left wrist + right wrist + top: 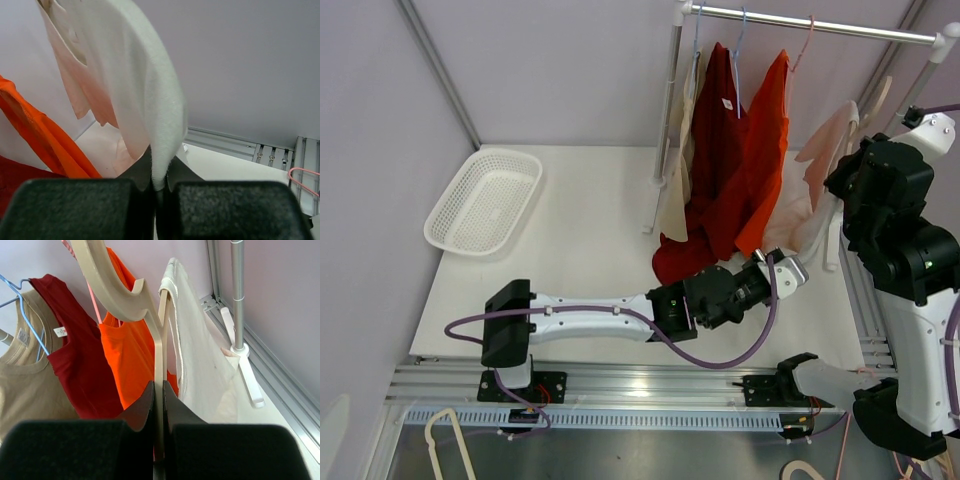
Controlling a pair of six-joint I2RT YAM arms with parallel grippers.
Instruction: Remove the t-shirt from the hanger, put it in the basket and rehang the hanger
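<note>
A pale pink-white t-shirt (817, 160) hangs on a beige hanger (875, 105) held off the rail by my right gripper. My left gripper (786, 270) reaches under it, high over the table. In the left wrist view the gripper (159, 182) is shut on the t-shirt's (145, 90) bottom hem, with a fold of cloth pinched between the pads. My right gripper (837, 185) is up beside the garment. In the right wrist view it (159, 405) is shut on the hanger's (115, 290) thin upright bar, and the t-shirt (200, 365) drapes just to the right of it.
An orange shirt (765, 160), a dark red shirt (715, 170) and a tan one (678, 190) hang on the rail (810, 22), left of the t-shirt. A white basket (485, 200) sits at the table's far left. The rack's post foot (242, 352) stands at the right.
</note>
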